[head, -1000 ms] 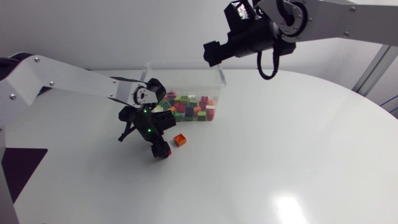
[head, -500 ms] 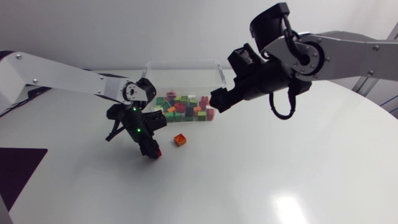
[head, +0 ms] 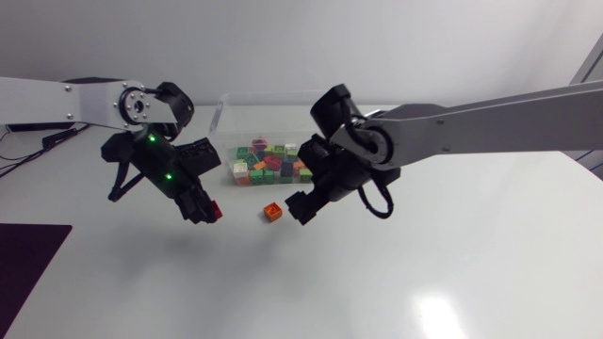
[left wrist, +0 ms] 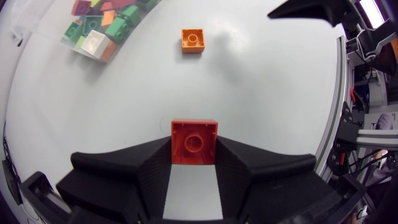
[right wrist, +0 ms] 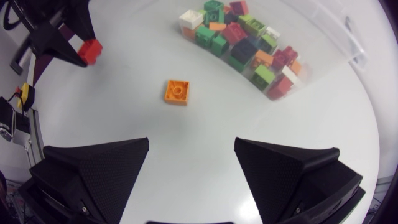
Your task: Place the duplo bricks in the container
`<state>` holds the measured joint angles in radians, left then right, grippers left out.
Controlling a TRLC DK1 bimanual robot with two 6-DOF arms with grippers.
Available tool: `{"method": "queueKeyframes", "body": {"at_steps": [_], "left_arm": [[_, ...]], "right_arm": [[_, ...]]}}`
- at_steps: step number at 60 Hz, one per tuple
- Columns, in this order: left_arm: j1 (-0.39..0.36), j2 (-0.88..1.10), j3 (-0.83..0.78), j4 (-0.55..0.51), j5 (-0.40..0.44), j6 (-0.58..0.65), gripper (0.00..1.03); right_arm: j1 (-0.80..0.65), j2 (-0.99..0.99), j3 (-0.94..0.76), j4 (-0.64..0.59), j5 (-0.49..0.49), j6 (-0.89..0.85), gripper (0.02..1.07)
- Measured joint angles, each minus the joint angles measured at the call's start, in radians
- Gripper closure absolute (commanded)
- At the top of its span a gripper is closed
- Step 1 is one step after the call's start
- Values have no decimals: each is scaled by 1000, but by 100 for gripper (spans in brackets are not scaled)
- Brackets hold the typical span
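Observation:
My left gripper (head: 208, 213) is shut on a red duplo brick (left wrist: 194, 142), held off the table left of the container; the brick (head: 217, 210) shows red at its tip. An orange brick (head: 273, 212) lies on the table just in front of the clear plastic container (head: 226, 105), which holds several coloured bricks (head: 273, 164). My right gripper (head: 301, 205) hangs open close to the right of the orange brick. In the right wrist view the orange brick (right wrist: 176, 92) lies ahead of the open fingers (right wrist: 99, 167), with the red brick (right wrist: 90, 51) beyond.
The white table (head: 424, 273) stretches wide to the right and front. My other arm's fingertip (left wrist: 311, 9) shows beyond the orange brick (left wrist: 193, 41) in the left wrist view.
My left gripper closed on the red brick and lifted it, drifting left. My right arm swung down from above the container to beside the orange brick.

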<state>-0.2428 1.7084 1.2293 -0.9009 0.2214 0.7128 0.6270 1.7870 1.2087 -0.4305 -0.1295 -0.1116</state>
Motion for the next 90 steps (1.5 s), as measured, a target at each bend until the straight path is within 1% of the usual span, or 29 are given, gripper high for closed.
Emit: {"method": "queueKeyframes", "body": {"at_steps": [11,17,24,34,40,49,54,58,61,69,76,90], "left_arm": [[33,-70,0,-1,18,3,94],[55,-90,0,-3,44,3,94],[78,-101,27,-7,90,2,94],[99,-103,105,-6,179,-6,94],[113,-105,146,35,224,-34,94],[150,-105,188,174,291,-108,94],[180,-105,210,210,328,-142,94],[201,-105,227,240,348,-170,94],[212,-104,238,266,355,-191,94],[222,-80,272,302,370,-225,94],[222,-55,283,327,373,-250,94],[220,5,306,433,373,-332,94]], "right_arm": [[51,124,66,3,32,0,7],[71,177,123,4,49,0,7],[86,231,181,3,57,0,7],[90,295,241,3,60,0,7],[85,335,278,-2,64,0,11],[84,374,328,-12,67,2,19],[84,387,348,-16,74,5,23],[84,402,370,-21,75,5,31],[84,413,382,-24,76,8,35],[85,441,402,-43,79,8,54],[85,451,402,-48,80,8,74],[85,434,383,-42,82,8,75]]}}
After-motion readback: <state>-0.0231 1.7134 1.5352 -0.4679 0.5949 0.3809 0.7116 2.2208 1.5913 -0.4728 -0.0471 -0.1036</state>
